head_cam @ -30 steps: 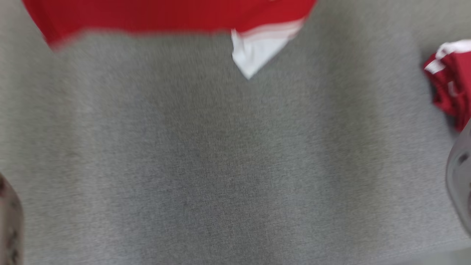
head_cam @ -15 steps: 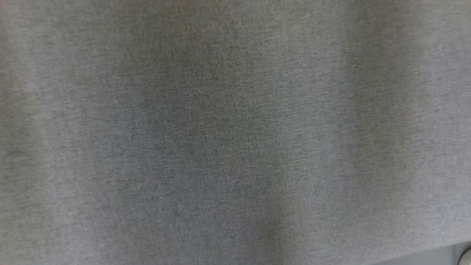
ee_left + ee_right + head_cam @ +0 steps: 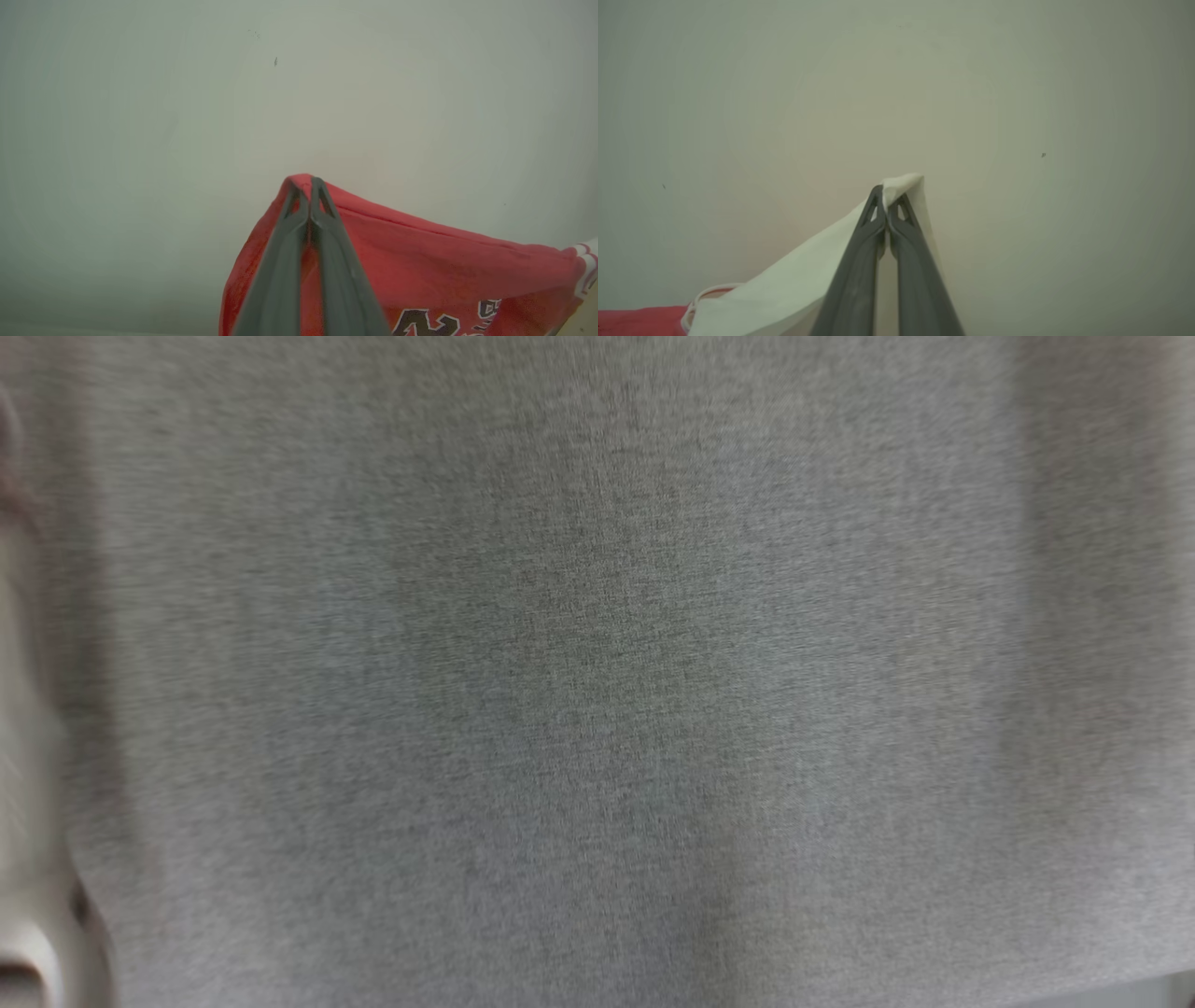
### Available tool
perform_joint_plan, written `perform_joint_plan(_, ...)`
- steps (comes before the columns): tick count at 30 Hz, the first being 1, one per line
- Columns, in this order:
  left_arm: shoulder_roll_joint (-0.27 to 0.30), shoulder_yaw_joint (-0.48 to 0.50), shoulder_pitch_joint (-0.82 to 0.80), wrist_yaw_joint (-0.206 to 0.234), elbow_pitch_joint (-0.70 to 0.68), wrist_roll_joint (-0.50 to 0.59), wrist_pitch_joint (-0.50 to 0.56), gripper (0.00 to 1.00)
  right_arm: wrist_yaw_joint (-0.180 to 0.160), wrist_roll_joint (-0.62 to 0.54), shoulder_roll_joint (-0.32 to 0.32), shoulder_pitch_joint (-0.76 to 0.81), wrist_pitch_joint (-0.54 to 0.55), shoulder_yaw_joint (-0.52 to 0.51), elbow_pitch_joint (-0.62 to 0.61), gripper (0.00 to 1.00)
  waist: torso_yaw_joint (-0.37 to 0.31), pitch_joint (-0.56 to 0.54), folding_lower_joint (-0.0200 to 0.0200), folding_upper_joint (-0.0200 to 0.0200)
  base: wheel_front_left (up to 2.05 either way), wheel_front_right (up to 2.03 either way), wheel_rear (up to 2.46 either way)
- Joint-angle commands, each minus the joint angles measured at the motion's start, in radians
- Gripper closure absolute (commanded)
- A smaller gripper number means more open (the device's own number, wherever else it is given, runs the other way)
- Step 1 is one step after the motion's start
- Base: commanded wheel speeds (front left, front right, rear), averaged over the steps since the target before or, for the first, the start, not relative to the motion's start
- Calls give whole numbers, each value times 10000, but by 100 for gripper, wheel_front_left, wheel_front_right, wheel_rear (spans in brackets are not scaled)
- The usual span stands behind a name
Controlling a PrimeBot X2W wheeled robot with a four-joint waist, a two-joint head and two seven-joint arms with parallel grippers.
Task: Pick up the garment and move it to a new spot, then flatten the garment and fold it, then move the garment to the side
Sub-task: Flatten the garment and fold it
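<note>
The garment is a red shirt with dark lettering and white trim. In the left wrist view my left gripper is shut on a red edge of it, the cloth hanging down and to the right from the fingertips. In the right wrist view my right gripper is shut on a white part of the garment, with a strip of red at the lower left corner. Both wrist views face a plain pale wall. The head view looks down on grey cloth-covered table surface.
A pale blurred forearm runs along the left edge of the head view. The table's front edge shows at the lower right corner, with a lighter floor strip beyond it.
The head camera has tilted: the red garment and the red bundle at the right, seen a second ago, have left its picture. A pale forearm now shows at the left edge.
</note>
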Motion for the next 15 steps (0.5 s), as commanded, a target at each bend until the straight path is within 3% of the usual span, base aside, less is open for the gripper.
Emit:
perform_joint_plan(1,70,10,198,1,-77,-43,-6,100,-30,54,-130,204,61,-1,-73,100,216,-568,-1,-2,0,0,0)
perform_joint_plan(7,-130,-285,3129,5,-321,-761,-6,100,-28,338,-507,3803,2212,-62,-1492,100,423,-2071,-1,-2,0,0,0)
perform_joint_plan(15,-319,-860,6257,4,-332,-778,-7,100,-28,-649,-97,8534,6048,-1130,-4558,100,471,-3696,-1,-2,0,0,0)
